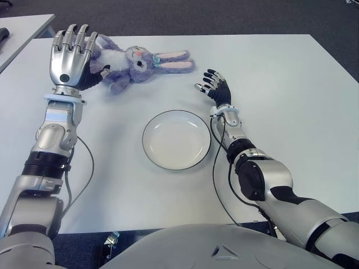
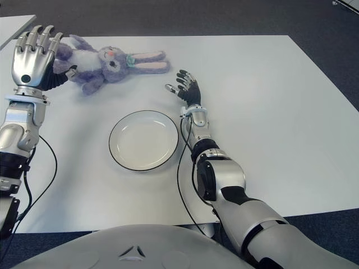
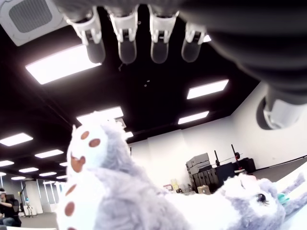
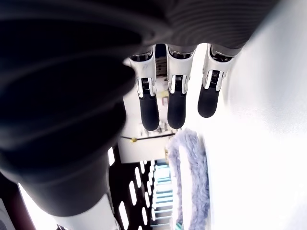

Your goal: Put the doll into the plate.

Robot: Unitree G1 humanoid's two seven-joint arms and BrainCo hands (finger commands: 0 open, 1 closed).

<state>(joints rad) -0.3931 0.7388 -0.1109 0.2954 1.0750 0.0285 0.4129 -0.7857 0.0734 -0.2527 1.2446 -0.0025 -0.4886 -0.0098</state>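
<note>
A purple plush bunny doll (image 1: pixel 134 63) lies on its back at the far left-centre of the white table (image 1: pixel 280 84), its long ears pointing right. My left hand (image 1: pixel 72 50) is raised at the doll's foot end with fingers spread and straight; its thumb sits close against the doll's body. In the left wrist view the doll (image 3: pixel 120 191) shows under the extended fingers (image 3: pixel 127 48), not enclosed by them. An empty white plate (image 1: pixel 176 140) with a dark rim sits nearer to me, right of the doll. My right hand (image 1: pixel 216 87) is open beyond the plate's right edge, holding nothing.
A second white table (image 1: pixel 22 28) stands at the far left, across a gap, with a dark object (image 1: pixel 3 33) at its edge. Dark carpet (image 1: pixel 224 17) lies beyond the far table edge. Black cables (image 1: pixel 216 185) run along both forearms.
</note>
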